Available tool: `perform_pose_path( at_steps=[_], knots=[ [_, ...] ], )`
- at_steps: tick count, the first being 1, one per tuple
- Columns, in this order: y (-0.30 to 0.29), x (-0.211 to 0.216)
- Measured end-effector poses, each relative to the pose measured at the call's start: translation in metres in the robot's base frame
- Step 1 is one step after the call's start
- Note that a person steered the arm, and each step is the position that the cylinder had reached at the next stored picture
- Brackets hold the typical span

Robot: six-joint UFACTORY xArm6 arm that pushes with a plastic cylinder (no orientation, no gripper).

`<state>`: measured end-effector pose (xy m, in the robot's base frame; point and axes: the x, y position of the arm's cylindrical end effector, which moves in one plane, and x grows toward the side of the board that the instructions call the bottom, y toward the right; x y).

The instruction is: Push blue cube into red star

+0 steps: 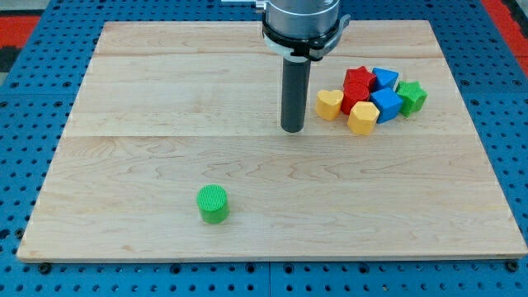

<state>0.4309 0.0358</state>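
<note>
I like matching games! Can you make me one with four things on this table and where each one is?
Things:
1. green cylinder
2. yellow heart
3. green star
4. my tip

Places:
A. far right end of the cluster
B. alone, toward the view's bottom left
C. left end of the cluster
D. on bare board, just left of the cluster

Pairs: 1-B, 2-C, 3-A, 4-D

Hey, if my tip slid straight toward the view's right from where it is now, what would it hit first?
Most likely the yellow heart, the nearest of the cluster to my tip. It sits slightly higher in view, so a glancing touch or miss is possible.
</note>
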Motion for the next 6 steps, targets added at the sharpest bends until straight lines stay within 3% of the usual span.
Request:
perform_pose_path(
  at_steps=[2,4,5,6],
  knots=[
    [0.024,0.035],
    [0.054,0.004],
    [0.068,0.045],
    [0.142,0.015]
  ],
)
